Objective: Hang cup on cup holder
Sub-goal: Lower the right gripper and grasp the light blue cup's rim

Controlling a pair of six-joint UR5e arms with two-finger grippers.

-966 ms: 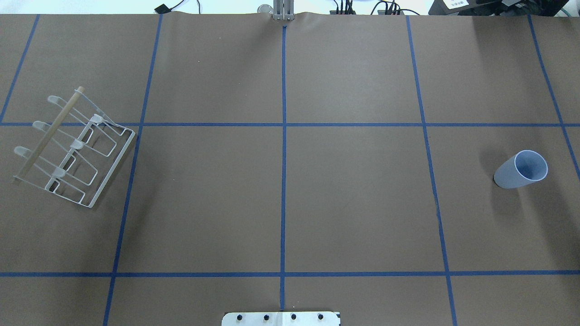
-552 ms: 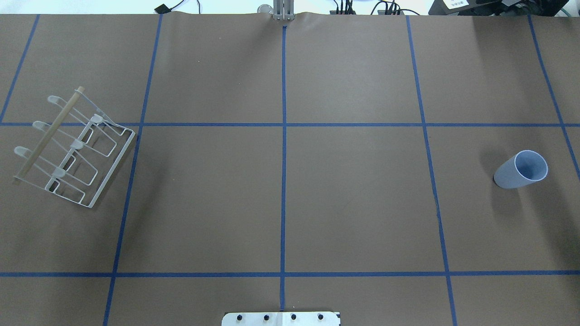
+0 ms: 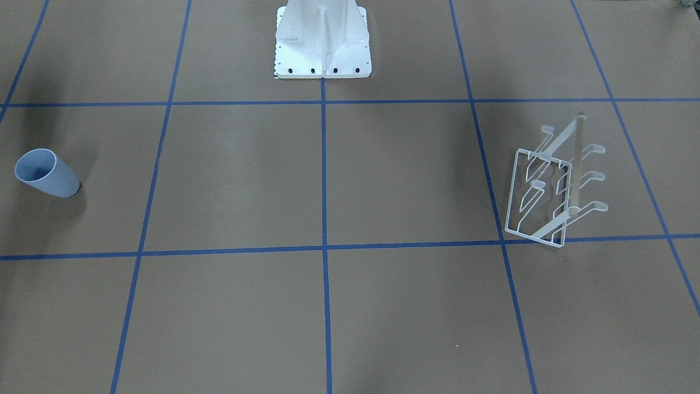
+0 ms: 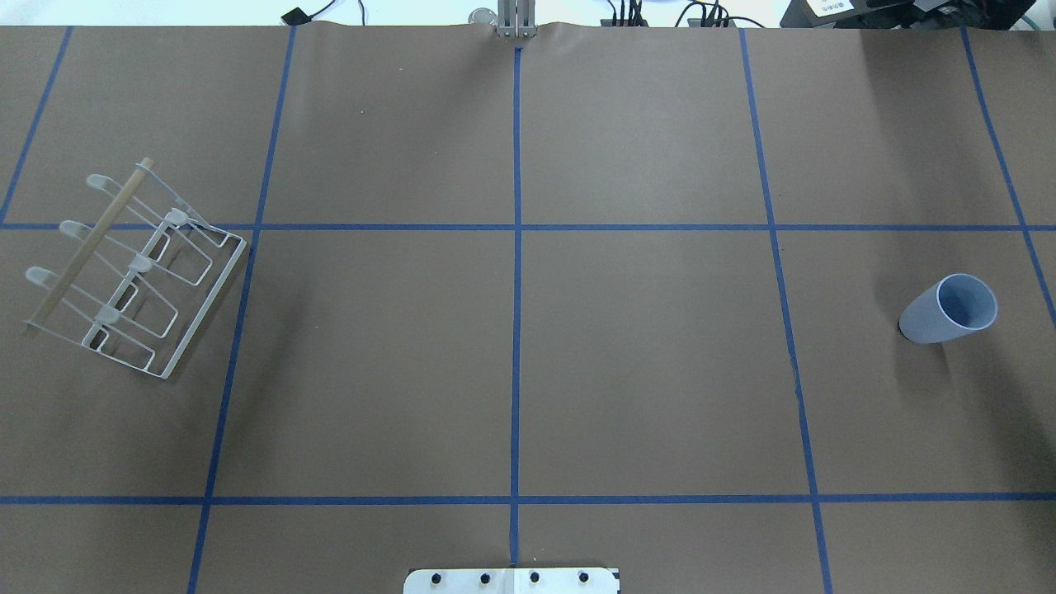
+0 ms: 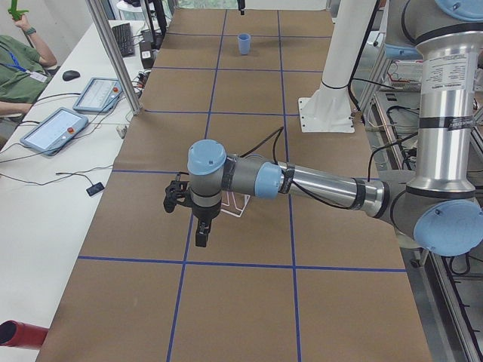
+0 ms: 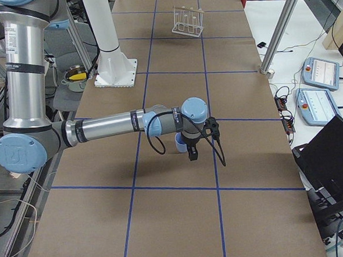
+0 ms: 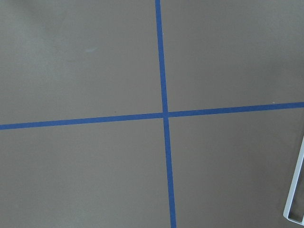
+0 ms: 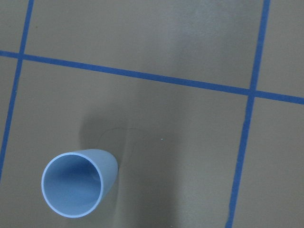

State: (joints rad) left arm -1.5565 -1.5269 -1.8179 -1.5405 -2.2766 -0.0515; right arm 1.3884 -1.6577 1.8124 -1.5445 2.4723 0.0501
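The pale blue-grey cup (image 4: 949,309) stands mouth up at the table's right side (image 3: 46,174); the right wrist view shows it from above (image 8: 76,187). The white wire cup holder (image 4: 132,268) with its wooden rod stands at the left side (image 3: 552,186); one corner shows in the left wrist view (image 7: 297,190). Neither gripper shows in the overhead or front views. The left gripper (image 5: 201,230) hangs above the table beside the holder. The right gripper (image 6: 191,152) hangs above the table close by the cup (image 6: 180,143). I cannot tell whether either is open or shut.
The robot's white base plate (image 3: 322,44) is at the table's near middle edge (image 4: 511,580). Blue tape lines grid the brown table. Side tables hold tablets (image 5: 53,128) (image 6: 322,72) and a laptop (image 6: 330,154). An operator (image 5: 19,60) sits at the far left.
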